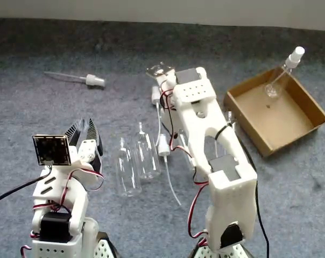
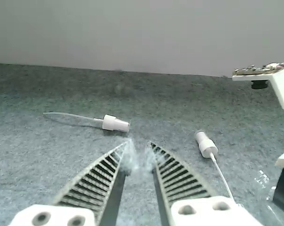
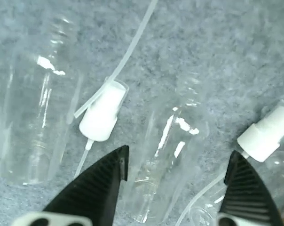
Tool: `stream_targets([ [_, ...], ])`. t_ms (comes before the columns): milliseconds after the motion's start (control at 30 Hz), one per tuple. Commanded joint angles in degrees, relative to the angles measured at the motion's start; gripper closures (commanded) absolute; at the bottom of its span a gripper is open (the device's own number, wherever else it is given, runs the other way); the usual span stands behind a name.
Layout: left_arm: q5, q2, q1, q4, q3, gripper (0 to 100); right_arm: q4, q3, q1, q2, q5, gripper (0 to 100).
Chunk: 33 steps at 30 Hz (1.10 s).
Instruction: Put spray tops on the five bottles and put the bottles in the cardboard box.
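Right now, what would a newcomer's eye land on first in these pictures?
Probably the cardboard box at the right of the high view, with one capped bottle leaning in its far corner. Next, the clear uncapped bottles lying on the grey carpet in the middle, and the right hand open over one of them.

Far right: cardboard box (image 1: 297, 113), topped bottle (image 1: 283, 72) inside, leaning over its back corner. Centre, left of the right arm (image 1: 205, 123): left bottle (image 1: 125, 169) beside right bottle (image 1: 145, 153), near spray top (image 1: 163, 146) just right of them. Back left, well apart: far spray top (image 1: 95, 81)
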Motion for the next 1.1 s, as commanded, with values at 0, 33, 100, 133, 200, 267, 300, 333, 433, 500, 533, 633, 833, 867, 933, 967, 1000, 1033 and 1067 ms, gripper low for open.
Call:
stream_targets([
  [0,-0.5,-0.2,1.1,0.0,-0.2,97,1.4,-8.2,0.2,3.0,-3.5,71.0],
  [33,-0.5,-0.2,1.1,0.0,-0.2,97,2.4,-10.3,0.3,5.0,-4.0,71.0],
  [100,-0.5,-0.2,1.1,0.0,-0.1,97,4.4,-14.7,0.3,8.5,-4.0,71.0],
  [133,-0.5,-0.2,1.1,-0.1,0.3,97,5.3,-17.1,0.3,10.2,-4.0,71.0],
  [200,-0.6,-0.2,1.1,-0.3,1.0,97,6.4,-21.4,0.7,13.3,-4.0,71.0],
  [267,-0.6,-0.2,1.1,-0.3,1.0,97,7.6,-24.8,1.3,16.4,-4.0,71.1],
  [300,-0.6,-0.2,1.1,-0.3,1.0,97,8.7,-26.3,1.5,17.8,-4.0,71.1],
  [333,-0.6,-0.2,1.1,-0.3,1.0,97,9.5,-27.6,1.8,19.3,-4.0,71.1],
  [433,-0.6,-0.2,1.5,-0.3,1.1,97,10.3,-29.9,3.1,22.0,-4.3,71.2],
  [500,-0.6,-0.2,2.6,-0.3,1.2,97,10.3,-30.2,3.8,22.4,-4.2,71.2],
  [533,-0.6,-0.2,3.1,-0.3,1.2,97,10.3,-30.2,4.2,22.4,-4.2,71.2],
  [633,-0.6,-0.2,3.2,-0.3,1.3,97,10.3,-30.1,4.4,22.3,-4.1,71.4],
  [833,-0.6,-0.2,3.2,-0.3,1.3,97,10.3,-30.5,4.4,22.2,-4.3,83.9],
  [867,-0.6,-0.2,3.2,-0.3,1.3,97,10.3,-30.5,4.4,22.2,-4.3,85.1],
  [933,-0.6,-0.2,3.2,-0.3,1.3,97,10.3,-30.4,4.4,22.2,-4.3,85.8],
  [967,-0.6,-0.2,3.2,-0.3,1.3,97,10.3,-30.5,4.4,22.2,-4.3,86.0],
  [1000,-0.6,-0.2,3.2,-0.3,1.3,97,10.3,-30.5,4.4,22.2,-4.4,86.1],
  [1033,-0.6,-0.2,3.2,-0.3,1.3,97,10.3,-30.5,4.4,22.1,-4.4,86.1],
  [1067,-0.6,-0.2,3.2,-0.3,1.3,97,10.3,-30.6,4.6,22.0,-4.4,86.1],
])
